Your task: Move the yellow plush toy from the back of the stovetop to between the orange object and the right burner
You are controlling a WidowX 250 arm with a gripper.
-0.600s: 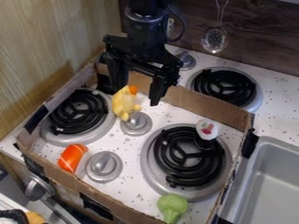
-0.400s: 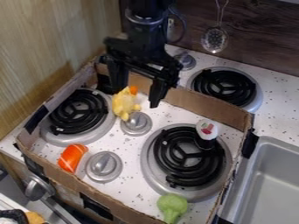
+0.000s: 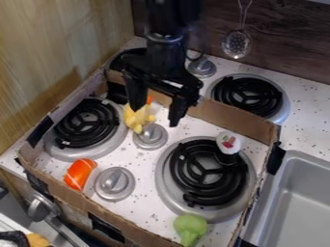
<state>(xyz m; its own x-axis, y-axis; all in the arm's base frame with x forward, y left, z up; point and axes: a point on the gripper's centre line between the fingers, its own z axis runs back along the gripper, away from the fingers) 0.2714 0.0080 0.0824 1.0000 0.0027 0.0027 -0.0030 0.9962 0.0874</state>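
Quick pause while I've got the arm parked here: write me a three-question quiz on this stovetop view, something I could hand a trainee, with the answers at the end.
1. True or false: the green broccoli lies closer to the sink than the orange toy does.

2. Which of these is nearest to the pincer?
a) the green broccoli
b) the yellow toy
c) the orange toy

3. Fill in the blank: the white-topped object is on a black coil ____.

Key: 1. True. 2. b. 3. burner.
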